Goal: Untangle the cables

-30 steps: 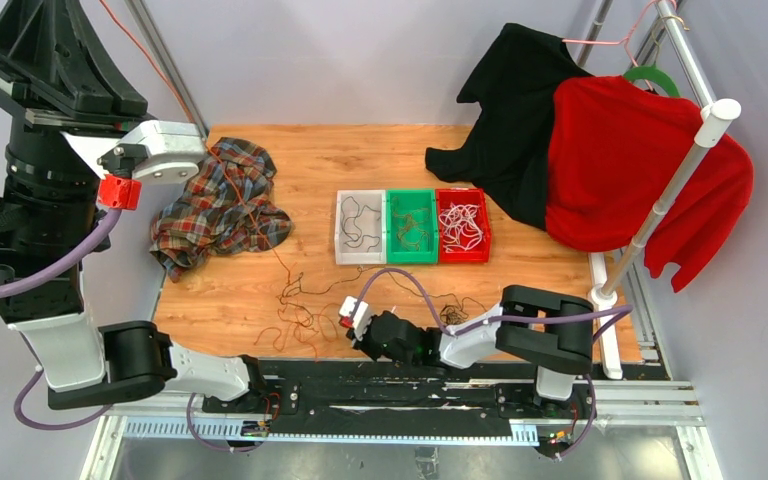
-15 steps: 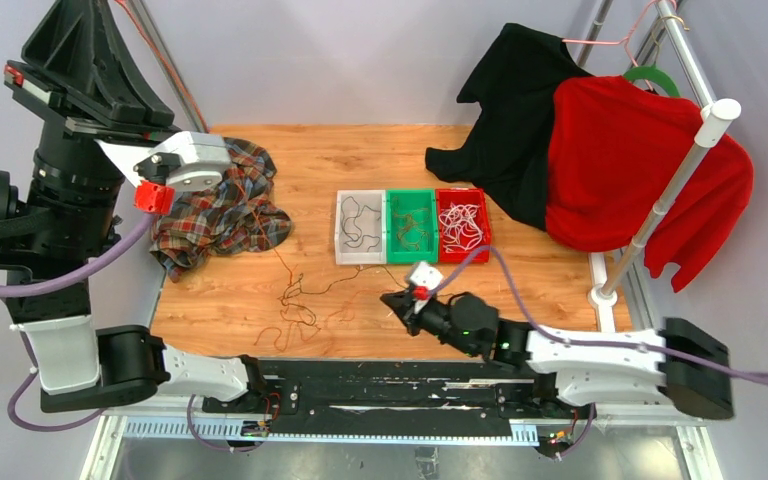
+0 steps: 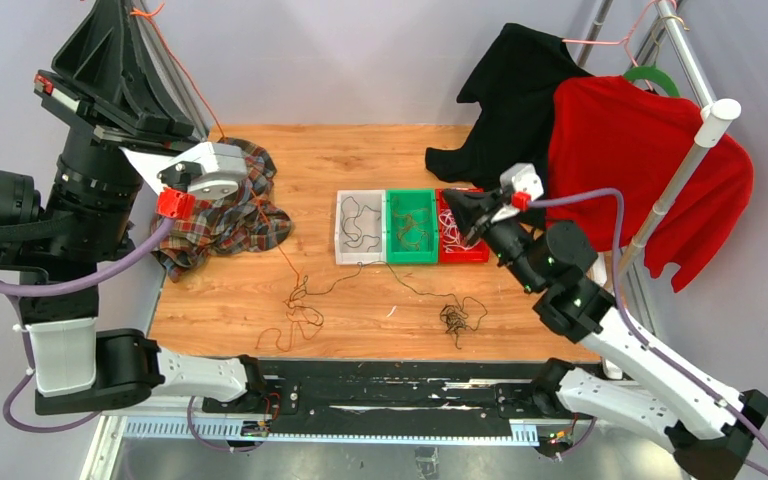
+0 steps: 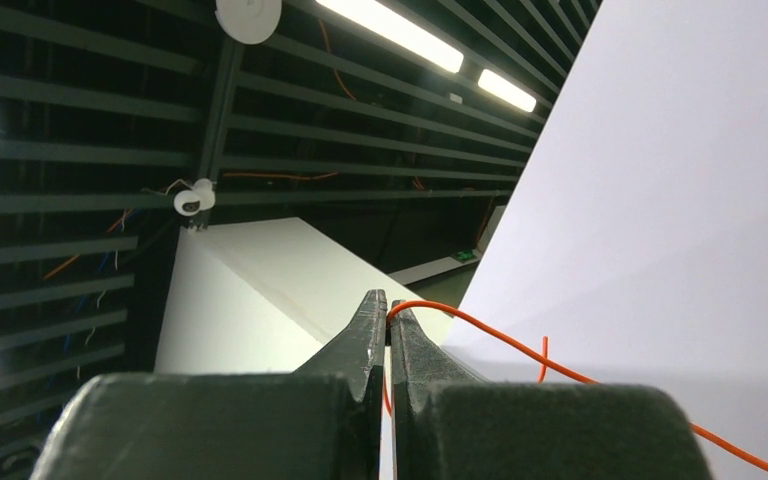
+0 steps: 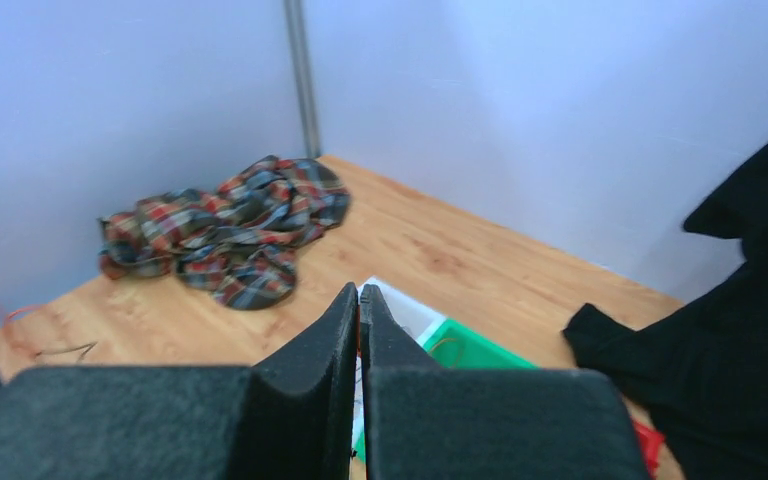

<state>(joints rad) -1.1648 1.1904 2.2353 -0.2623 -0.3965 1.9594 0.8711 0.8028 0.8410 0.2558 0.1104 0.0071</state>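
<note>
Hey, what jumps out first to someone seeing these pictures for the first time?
The left gripper, raised high at the far left, pinches an orange cable that runs down to the loose cables on the near side of the table. On the right hangs a bright red shirt.

Cloth, bins and clothes on and around a wooden table (image 3: 360, 160)

A crumpled plaid shirt (image 3: 222, 215) lies at the left side of the table. In the middle three small bins stand touching in one row: white (image 3: 340, 225), green (image 3: 410, 260) and red (image 3: 463, 258). At the right a black garment (image 3: 520, 110) and a red garment (image 3: 620, 170) hang on a rack (image 3: 675, 185), the red one under a green hanger (image 3: 650, 73).
</note>
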